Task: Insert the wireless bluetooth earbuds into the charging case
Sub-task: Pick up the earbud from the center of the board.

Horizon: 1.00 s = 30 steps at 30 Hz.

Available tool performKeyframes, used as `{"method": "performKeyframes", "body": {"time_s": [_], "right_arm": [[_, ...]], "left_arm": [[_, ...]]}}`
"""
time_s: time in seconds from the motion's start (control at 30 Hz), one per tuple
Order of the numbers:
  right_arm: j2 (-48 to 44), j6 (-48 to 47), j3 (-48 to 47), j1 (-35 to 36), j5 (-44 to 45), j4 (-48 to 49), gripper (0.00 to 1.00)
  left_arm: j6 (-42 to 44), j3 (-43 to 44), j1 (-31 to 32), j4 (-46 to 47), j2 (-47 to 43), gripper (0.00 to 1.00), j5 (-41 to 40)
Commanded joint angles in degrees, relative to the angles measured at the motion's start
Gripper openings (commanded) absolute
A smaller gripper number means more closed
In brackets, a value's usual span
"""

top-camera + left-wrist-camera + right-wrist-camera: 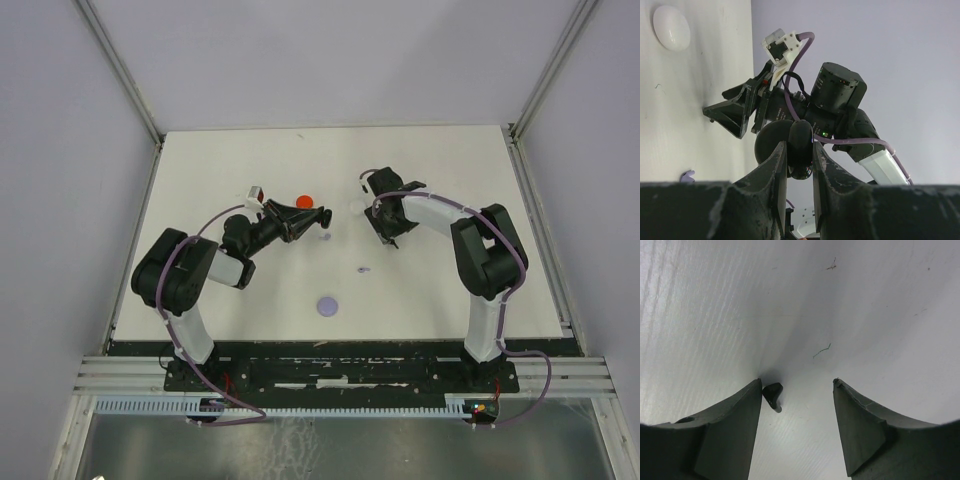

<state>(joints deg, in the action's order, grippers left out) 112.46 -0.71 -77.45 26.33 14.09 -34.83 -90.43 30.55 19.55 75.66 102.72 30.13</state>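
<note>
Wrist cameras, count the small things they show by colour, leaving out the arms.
Black: 2, earbud on the table, rounded piece between the left fingers
White: 1, oval case
Lavender: 1, small bud
Total: 4

**Robotics laboratory test cell.** We see two jointed machines, the left arm [185, 270] and the right arm [485, 250], bolted to a black base plate [340, 372]. The plate is fixed on aluminium rails [120, 378] at the near edge of a plain white table [430, 300]. Pale blank panels [60, 200] close the table in on three sides, joined by metal corner struts [122, 70]. Purple cables [215, 220] trail along the arms, and a white slotted cable duct [300, 405] lies along the front. In the left wrist view we note a small camera on a white mount [782, 44] fitted at the right arm's wrist.
</note>
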Motion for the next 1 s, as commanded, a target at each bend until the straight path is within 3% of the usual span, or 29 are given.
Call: {"method": "performKeyframes", "body": {"time_s": [0.0, 0.6, 0.97], "right_arm": [[1.08, 1.36, -1.11, -0.52, -0.56, 0.99, 0.66], [0.36, 4.28, 0.27, -0.93, -6.69, 0.99, 0.45], [0.47, 5.43, 0.94, -2.27, -7.62, 0.75, 0.40]], "left_arm": [[-2.78, -0.36, -0.48, 4.67, 0.79, 0.03, 0.51], [-2.91, -0.73, -0.58, 5.15, 0.99, 0.03, 0.46], [-3.01, -0.87, -0.54, 5.15, 0.73, 0.03, 0.37]]}}
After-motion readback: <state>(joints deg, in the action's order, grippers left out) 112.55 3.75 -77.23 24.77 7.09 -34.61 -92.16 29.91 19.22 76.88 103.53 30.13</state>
